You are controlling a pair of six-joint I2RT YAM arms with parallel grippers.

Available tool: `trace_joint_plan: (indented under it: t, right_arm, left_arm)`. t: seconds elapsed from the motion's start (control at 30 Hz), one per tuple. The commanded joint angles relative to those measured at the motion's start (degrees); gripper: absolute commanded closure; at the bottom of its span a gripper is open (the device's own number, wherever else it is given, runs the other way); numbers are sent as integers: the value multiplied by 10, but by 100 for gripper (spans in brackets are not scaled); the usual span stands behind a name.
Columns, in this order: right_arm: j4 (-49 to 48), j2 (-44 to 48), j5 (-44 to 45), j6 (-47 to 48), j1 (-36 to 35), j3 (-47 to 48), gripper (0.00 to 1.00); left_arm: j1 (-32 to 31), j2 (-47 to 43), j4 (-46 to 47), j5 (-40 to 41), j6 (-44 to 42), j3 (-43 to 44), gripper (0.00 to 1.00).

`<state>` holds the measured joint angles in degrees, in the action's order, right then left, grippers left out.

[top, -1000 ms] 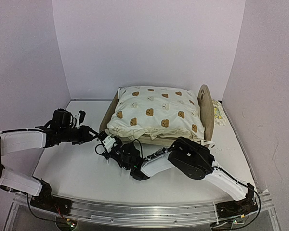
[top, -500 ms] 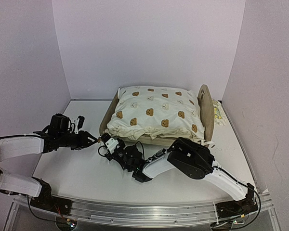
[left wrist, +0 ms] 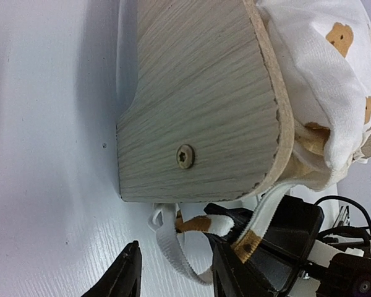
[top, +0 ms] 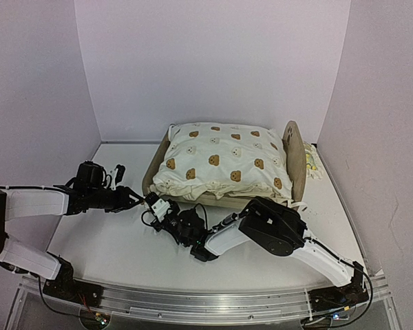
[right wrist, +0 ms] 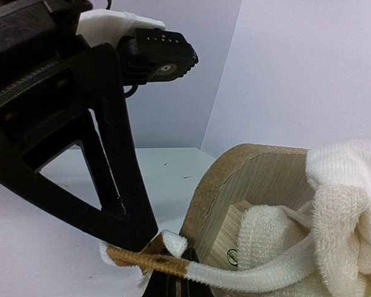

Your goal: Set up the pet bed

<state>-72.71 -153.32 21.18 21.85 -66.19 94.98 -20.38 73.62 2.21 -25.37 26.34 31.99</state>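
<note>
The pet bed (top: pixel 292 157) stands at the back middle, with a cream bear-print cushion (top: pixel 220 161) lying on it. Its light-wood end board (left wrist: pixel 198 105) fills the left wrist view, the cushion (left wrist: pixel 315 68) bulging over it. My right gripper (top: pixel 153 204) is at the bed's near-left corner, shut on a brown-tipped white cushion strap (right wrist: pixel 253 272); its jaws (right wrist: pixel 173 278) pinch it beside the end board (right wrist: pixel 260 185). My left gripper (top: pixel 138 200) is just left of it, open, with a loop of white strap (left wrist: pixel 167 247) lying between its fingers (left wrist: pixel 128 272).
A small lemon-print pillow (top: pixel 312 165) lies against the right wall behind the bed's far end board. White walls close in the table (top: pixel 110 240) on three sides. The right arm's elbow (top: pixel 272 223) lies in front of the bed.
My left arm has barely moved, still close to the bed's near-left corner. The right gripper holds the strap in nearly the same spot.
</note>
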Motion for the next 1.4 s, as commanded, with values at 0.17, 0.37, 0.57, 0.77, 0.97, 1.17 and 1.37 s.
trace_joint_plan:
  t: [0.17, 0.37, 0.57, 0.77, 0.97, 1.17, 1.37]
  right_arm:
    - [-26, 44, -10, -9, 1, -5, 100]
    - [-26, 51, -7, -6, 1, -9, 100]
    - [-26, 58, -5, -3, 1, -12, 100]
    - [-26, 74, -15, -10, 0, -25, 100]
    - [-26, 85, -32, -27, 0, -42, 100]
    - [-26, 83, -34, -37, 1, -49, 100]
    - [-26, 80, -29, -40, 1, -54, 100]
  left_arm:
    - [-7, 33, 15, 0, -38, 45, 59]
    - [-15, 33, -14, 17, -66, 58, 62]
    - [-22, 28, -48, 40, -81, 57, 61]
    - [-28, 41, -55, 54, -84, 64, 62]
    - [-44, 51, -41, 66, -85, 77, 60]
    - [-72, 35, -28, 107, -97, 89, 54]
    - [-76, 5, -24, 136, -100, 78, 53]
